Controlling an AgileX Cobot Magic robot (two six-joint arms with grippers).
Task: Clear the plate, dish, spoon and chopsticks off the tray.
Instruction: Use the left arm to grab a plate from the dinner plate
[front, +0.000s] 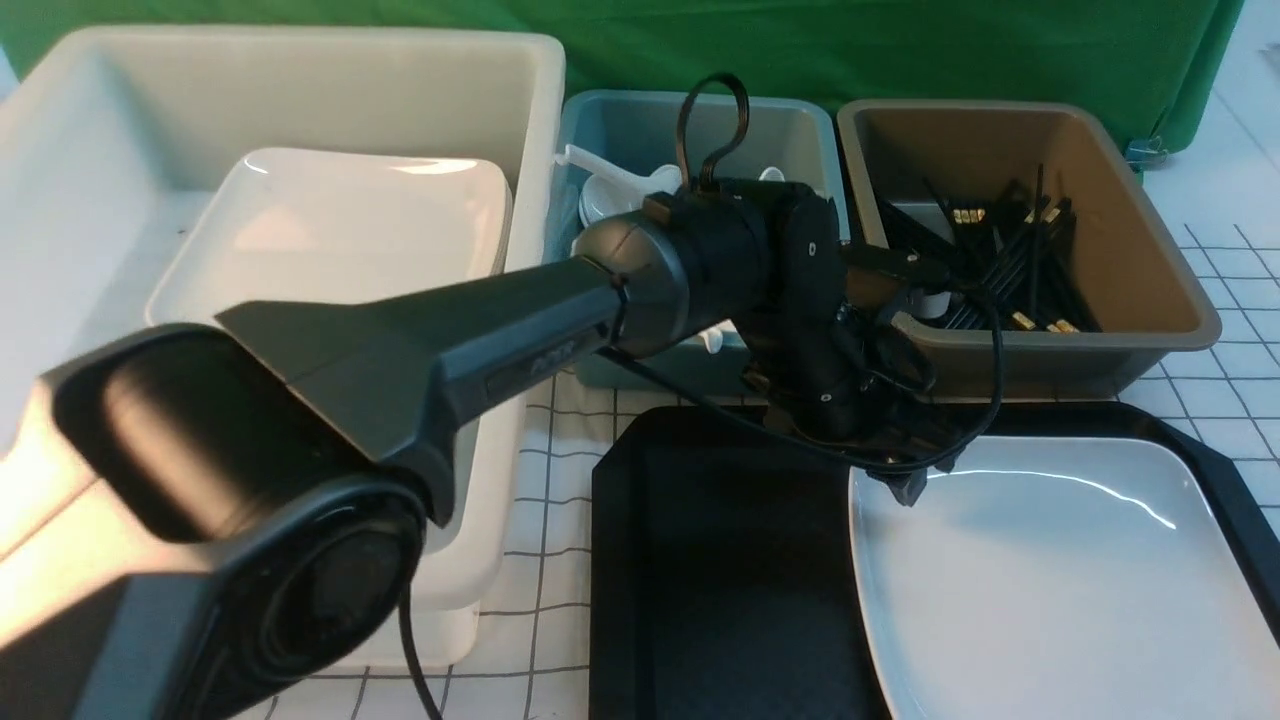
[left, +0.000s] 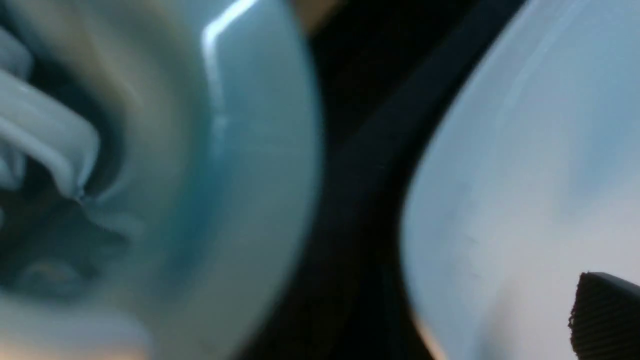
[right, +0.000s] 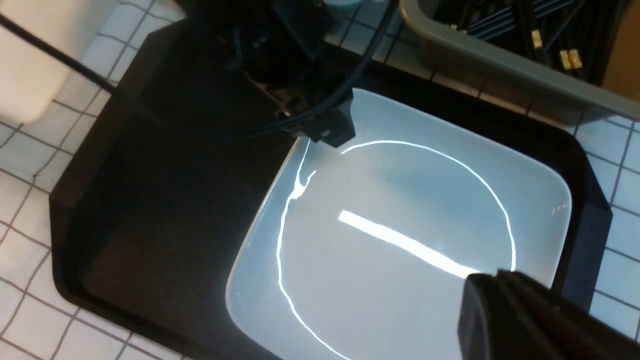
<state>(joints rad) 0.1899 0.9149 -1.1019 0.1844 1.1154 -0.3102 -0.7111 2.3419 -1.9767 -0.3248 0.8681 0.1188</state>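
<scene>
The white plate (front: 1060, 590) lies on the right half of the black tray (front: 720, 560). My left gripper (front: 905, 485) is down at the plate's far left corner and stands open. One ribbed finger (left: 607, 317) shows over the plate (left: 505, 175); the other is out of view. My right gripper (right: 492, 290) hovers shut and empty away from the plate (right: 400, 240). Only the plate shows on the tray. White spoons (front: 600, 170) and small dishes lie in the blue tub. Black chopsticks (front: 1010, 260) lie in the brown tub.
A big white tub (front: 300, 90) at the left holds another white plate (front: 340, 230). The blue tub (front: 800, 115) and brown tub (front: 1150, 250) stand just behind the tray. My left arm (front: 450, 340) reaches across the white tub. The table has a checked cloth (front: 545, 560).
</scene>
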